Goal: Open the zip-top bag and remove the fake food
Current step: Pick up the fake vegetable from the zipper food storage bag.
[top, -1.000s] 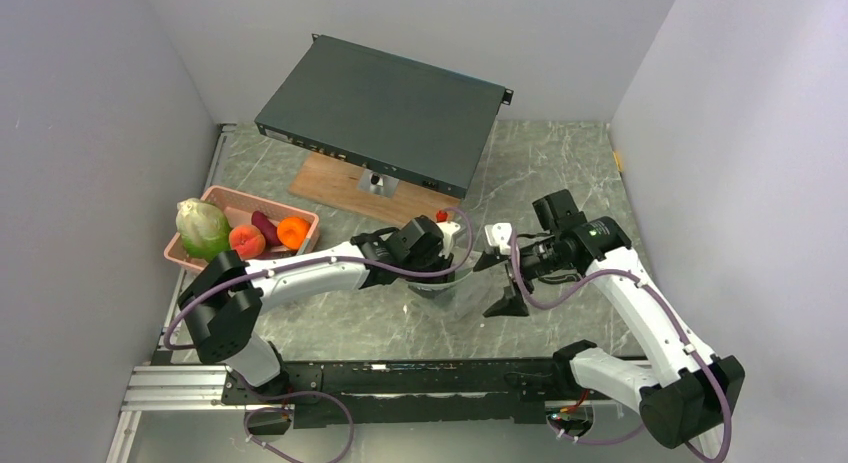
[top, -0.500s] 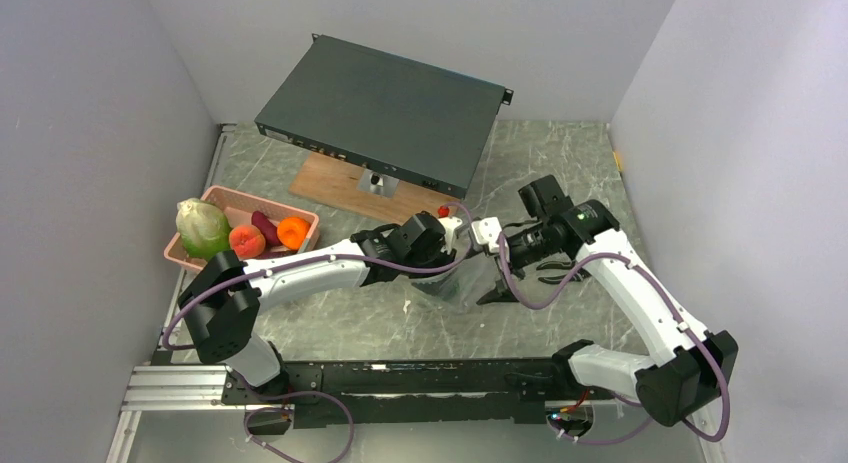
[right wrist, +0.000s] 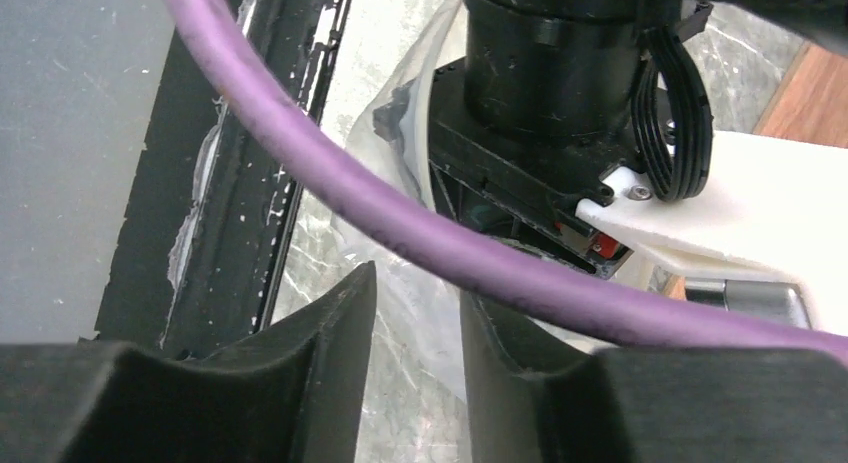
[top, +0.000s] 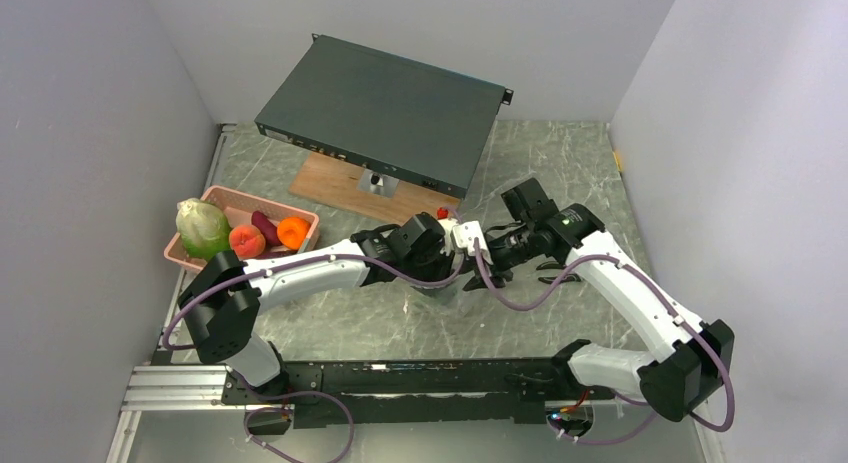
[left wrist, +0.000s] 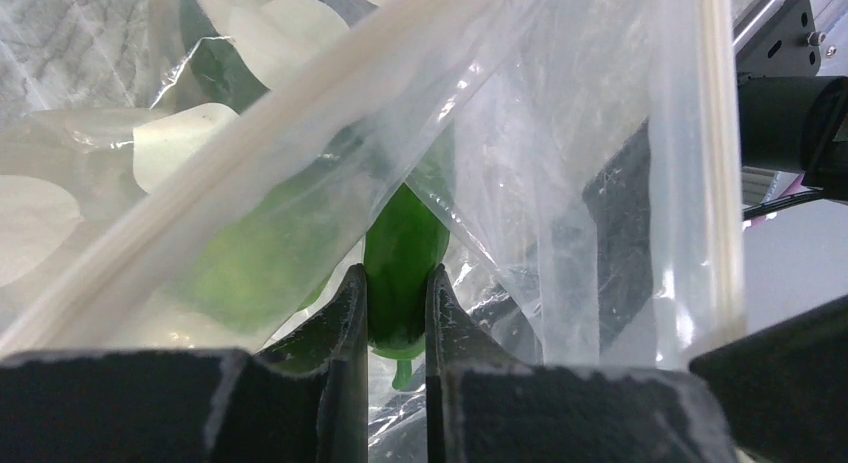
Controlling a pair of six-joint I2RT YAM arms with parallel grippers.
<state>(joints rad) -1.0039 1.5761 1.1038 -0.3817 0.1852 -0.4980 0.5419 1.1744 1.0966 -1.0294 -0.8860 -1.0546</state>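
The clear zip-top bag (left wrist: 560, 133) fills the left wrist view, its pale zip strip (left wrist: 300, 113) running diagonally across. My left gripper (left wrist: 397, 273) reaches into it and is shut on a green piece of fake food (left wrist: 402, 245). From above, the bag (top: 442, 289) hangs as a crumpled patch under the left gripper (top: 446, 273). My right gripper (right wrist: 415, 283) is right beside the left wrist (right wrist: 540, 73). Its jaws stand a narrow gap apart, with the bag's film (right wrist: 420, 328) lying in the gap. Seen from above, the right gripper (top: 480, 271) meets the bag's right side.
A pink basket (top: 225, 196) at the left holds a pale green leafy head (top: 202, 228), a red-pink fruit (top: 246, 241), a purple piece (top: 265, 226) and an orange ball (top: 293, 232). A dark flat box (top: 385, 113) rests on a wooden board (top: 330, 178) behind. A purple cable (right wrist: 330, 183) crosses the right wrist view.
The right arm has swung left, up to the bag and the left gripper, and its jaws have narrowed from wide open. The left gripper has kept its hold.
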